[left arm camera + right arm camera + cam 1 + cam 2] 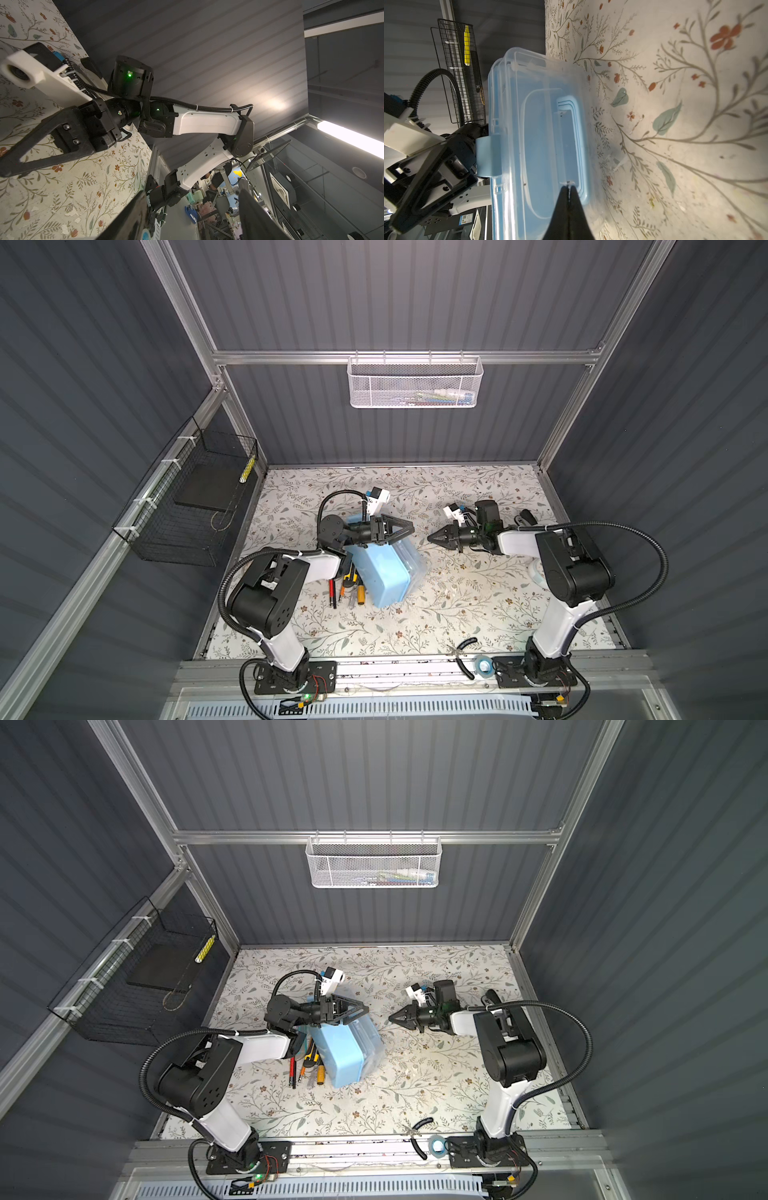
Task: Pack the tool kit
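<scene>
Box (pixel 388 576) closed, up on its edge, tools (pixel 345 587) beside it: opening comes next. Left jaws spread above it; right jaws pressed together, empty.

- Both top views look steeply down from high above the front edge, taking in the whole floral table (pixel 415 614), wall to wall.
- The left wrist camera, rolled sideways, faces the right arm (pixel 207 124) across the table.
- The right wrist camera looks back the other way, close on the blue box (pixel 539 135).
</scene>
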Tool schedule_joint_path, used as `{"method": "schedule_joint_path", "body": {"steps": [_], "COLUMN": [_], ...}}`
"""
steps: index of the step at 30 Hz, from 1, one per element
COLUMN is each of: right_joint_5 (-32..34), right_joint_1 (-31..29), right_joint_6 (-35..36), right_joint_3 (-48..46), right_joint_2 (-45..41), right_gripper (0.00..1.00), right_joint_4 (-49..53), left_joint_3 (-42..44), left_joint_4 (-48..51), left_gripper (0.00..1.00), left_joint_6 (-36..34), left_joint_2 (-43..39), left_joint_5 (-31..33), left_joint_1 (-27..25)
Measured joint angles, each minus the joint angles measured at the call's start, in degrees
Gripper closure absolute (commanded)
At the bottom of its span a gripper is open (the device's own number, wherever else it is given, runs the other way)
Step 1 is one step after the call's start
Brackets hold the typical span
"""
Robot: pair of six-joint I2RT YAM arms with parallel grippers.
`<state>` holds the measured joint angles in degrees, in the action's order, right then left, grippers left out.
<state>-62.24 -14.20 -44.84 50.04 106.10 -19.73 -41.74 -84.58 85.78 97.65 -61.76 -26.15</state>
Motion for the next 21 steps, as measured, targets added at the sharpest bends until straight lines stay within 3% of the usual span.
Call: {"method": "schedule_joint_path", "body": {"steps": [9,15,18,21], "right_joint_5": [1.2,2.6,3.2,3.4], "right_joint_1": [0.4,0.5,0.5,0.5], "right_joint_6": [0.3,2.6,2.5,1.7], "right_joint_3": [0.0,0.1,0.1,0.0], "right_joint_2": [-1.6,-2.5,-2.4,-2.4], "right_gripper": [0.99,0.57,0.48,0.46], "right_joint_4": [0.5,2.8,2.9,1.5], "left_joint_3": [0.0,-2.4,-5.3,-8.3], "left_joint_4": [-0.8,0.0,3.6,11.9], "left_gripper": [0.23,0.17,0.17,0.17], "left_joint_6": [0.0,0.0,-1.8,-6.6], "left_joint_2": [2.8,3.2,3.1,2.2], "left_joint_5": [-0.3,-0.3,-0.2,0.1], "left_joint_1": [0.0,0.4,0.4,0.4]}}
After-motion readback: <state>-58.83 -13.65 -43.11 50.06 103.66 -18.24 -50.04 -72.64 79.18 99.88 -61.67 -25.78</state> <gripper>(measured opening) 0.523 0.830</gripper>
